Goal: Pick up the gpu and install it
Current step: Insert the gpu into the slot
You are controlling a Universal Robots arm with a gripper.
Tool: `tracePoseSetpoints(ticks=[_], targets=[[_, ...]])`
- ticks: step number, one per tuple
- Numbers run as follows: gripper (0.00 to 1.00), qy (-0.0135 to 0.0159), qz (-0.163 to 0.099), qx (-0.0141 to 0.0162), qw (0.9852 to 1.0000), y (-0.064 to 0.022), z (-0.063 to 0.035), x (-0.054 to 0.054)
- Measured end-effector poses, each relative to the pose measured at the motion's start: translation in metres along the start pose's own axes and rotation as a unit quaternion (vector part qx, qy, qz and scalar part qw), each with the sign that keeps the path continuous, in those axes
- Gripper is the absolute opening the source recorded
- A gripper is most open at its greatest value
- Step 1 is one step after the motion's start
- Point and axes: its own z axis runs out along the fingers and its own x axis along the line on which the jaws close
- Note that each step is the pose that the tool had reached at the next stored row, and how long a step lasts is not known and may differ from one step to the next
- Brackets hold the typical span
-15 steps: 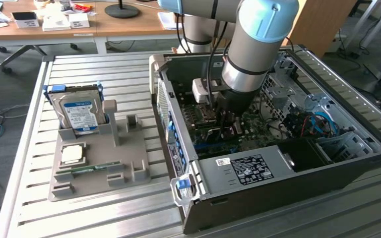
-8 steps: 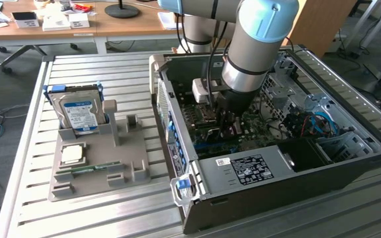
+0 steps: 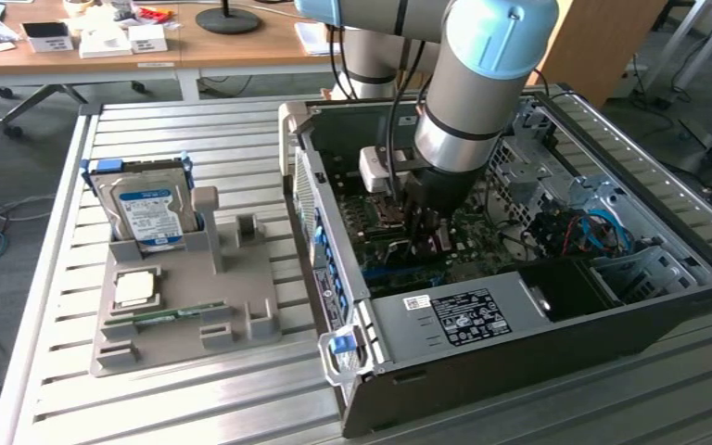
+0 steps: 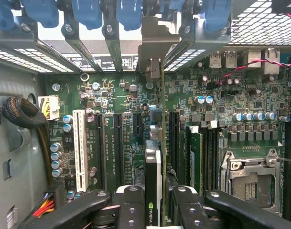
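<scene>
In the wrist view the gpu (image 4: 154, 164) stands edge-on over the green motherboard (image 4: 121, 95). Its thin board runs along a black expansion slot, and its silver bracket (image 4: 152, 43) sits up against the case's rear slot openings. My gripper (image 4: 155, 212) is shut on it, with black fingers (image 4: 131, 205) pressed to both faces of the card near its front end. The exterior view has my gripper (image 3: 425, 232) reaching straight down into the open computer case (image 3: 653, 306), low over the board. Whether the card's edge sits fully in the slot, I cannot tell.
A white slot (image 4: 80, 148), a memory stick (image 4: 195, 157) in its socket and the CPU socket (image 4: 250, 176) flank the card. Blue latches (image 4: 88, 12) line the rear. Outside the case, a grey fixture (image 3: 183, 297) holds a hard drive (image 3: 146, 209), a processor (image 3: 133, 287) and a memory stick (image 3: 164, 315).
</scene>
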Motion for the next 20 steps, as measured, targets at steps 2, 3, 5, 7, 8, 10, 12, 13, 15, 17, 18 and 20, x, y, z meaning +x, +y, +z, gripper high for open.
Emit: tracePoseSetpoints(ticks=[2, 3, 5, 7, 8, 10, 12, 13, 15, 17, 18, 20], targets=[[0.27, 0.0, 0.0, 0.0, 1.0, 0.0, 0.0, 0.0], [0.27, 0.0001, 0.0, 0.0, 1.0, 0.0, 0.0, -0.0001], [0.27, 0.0004, 0.0, 0.0, 1.0, 0.0001, 0.0, -0.0008], [0.27, 0.0008, 0.0, 0.0, 1.0, 0.0001, 0.0, -0.0014], [0.27, 0.0009, 0.0, 0.0, 1.0, 0.0001, 0.0001, -0.0017], [0.27, 0.0011, 0.0, 0.0001, 1.0, 0.0001, 0.0002, -0.002], [0.27, 0.0011, 0.0, 0.0001, 1.0, 0.0001, 0.0002, -0.002], [0.27, 0.0011, 0.0, 0.0001, 1.0, 0.0001, 0.0002, -0.002], [0.27, 0.0012, 0.0, 0.0, 1.0, 0.0001, 0.0002, -0.0022], [0.27, 0.0017, 0.0, 0.0001, 1.0, 0.0001, 0.0002, -0.0023], [0.27, 0.0019, 0.0, 0.0001, 1.0, 0.0001, 0.0002, -0.0025], [0.27, 0.0024, 0.0, 0.0001, 1.0, 0.0002, 0.0002, -0.0029]])
